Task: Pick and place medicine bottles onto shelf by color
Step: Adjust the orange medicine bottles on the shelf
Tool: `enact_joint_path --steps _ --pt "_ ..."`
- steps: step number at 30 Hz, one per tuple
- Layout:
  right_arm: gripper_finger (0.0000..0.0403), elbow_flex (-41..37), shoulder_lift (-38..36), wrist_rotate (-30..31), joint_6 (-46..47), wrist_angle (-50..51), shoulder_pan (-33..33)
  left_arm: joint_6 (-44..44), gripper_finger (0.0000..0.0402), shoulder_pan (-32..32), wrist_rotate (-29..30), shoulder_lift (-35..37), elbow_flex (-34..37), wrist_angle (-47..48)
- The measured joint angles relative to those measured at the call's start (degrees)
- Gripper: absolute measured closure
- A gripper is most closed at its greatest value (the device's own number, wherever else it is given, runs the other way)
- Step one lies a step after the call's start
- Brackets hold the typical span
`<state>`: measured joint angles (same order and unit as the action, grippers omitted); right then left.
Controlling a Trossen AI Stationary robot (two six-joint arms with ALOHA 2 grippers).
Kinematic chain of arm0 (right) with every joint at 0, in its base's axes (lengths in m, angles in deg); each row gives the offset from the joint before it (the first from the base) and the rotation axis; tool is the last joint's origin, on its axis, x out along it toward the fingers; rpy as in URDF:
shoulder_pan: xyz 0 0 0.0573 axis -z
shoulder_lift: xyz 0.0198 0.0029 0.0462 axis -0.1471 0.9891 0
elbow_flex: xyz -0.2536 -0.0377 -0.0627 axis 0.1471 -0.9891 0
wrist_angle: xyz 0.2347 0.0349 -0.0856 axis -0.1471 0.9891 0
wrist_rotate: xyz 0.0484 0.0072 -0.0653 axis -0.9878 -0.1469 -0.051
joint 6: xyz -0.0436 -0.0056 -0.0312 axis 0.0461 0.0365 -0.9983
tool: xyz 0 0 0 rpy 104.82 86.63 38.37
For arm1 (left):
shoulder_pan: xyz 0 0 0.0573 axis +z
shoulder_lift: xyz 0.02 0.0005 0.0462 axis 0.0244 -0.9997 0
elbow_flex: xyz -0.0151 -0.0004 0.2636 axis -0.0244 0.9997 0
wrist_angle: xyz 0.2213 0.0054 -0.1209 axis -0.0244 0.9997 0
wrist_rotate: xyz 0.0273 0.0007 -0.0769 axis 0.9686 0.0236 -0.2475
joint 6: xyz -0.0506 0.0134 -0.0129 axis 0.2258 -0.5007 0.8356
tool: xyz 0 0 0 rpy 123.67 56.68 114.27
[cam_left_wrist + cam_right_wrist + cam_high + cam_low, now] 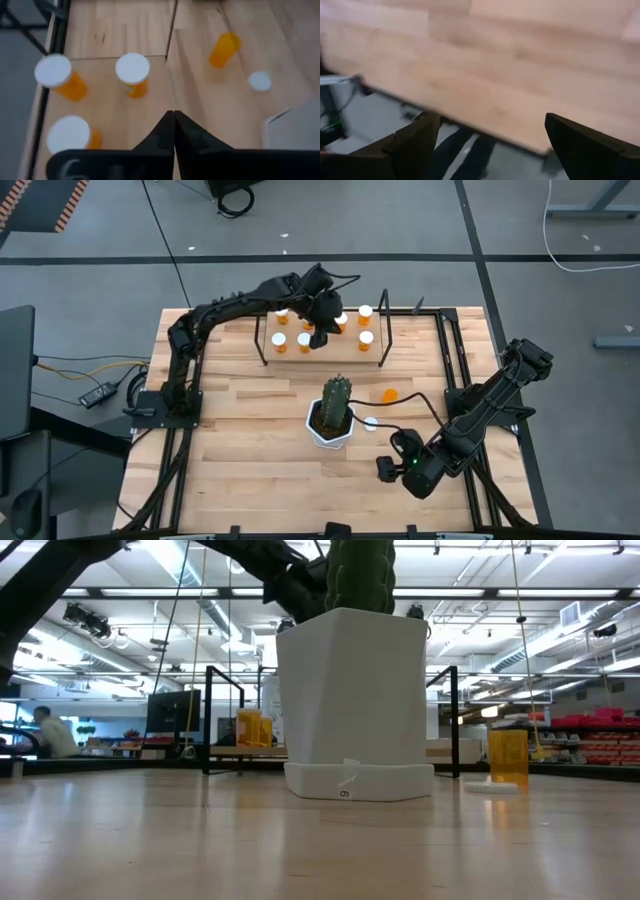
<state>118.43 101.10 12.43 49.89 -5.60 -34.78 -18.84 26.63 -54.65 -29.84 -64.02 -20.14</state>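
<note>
L gripper is pinched fully closed, empty, over the shelf w/ capped bottles just ahead. One uncapped bottle lies off-shelf near cactus pot, probably next. R gripper gapes wide, moving over tabletop.

The right tool — fingers spread wide — hangs over the tabletop.

Several capped bottles stand on the shelf at the table's far side. Nearer, the potted cactus sits mid-table, with an uncapped bottle and a loose cap to its right.
</note>
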Motion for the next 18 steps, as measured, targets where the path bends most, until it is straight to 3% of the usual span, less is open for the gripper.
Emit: enact_joint_path --steps 3,9,18 --pt "0.0031 0.00 0.00 0.95 -1.94 5.43 0.02 -3.84 0.0398 -0.48 3.95 0.00 0.00 -0.27" --pt "0.0031 0.00 0.00 4.55 -3.55 16.86 0.00 -3.13 0.0399 -0.47 9.45 -2.06 0.00 -0.32" --pt "0.0031 -0.02 -0.17 5.96 -5.02 22.62 0.85 0.76 0.0400 -0.69 10.95 -3.83 0.00 -4.52"
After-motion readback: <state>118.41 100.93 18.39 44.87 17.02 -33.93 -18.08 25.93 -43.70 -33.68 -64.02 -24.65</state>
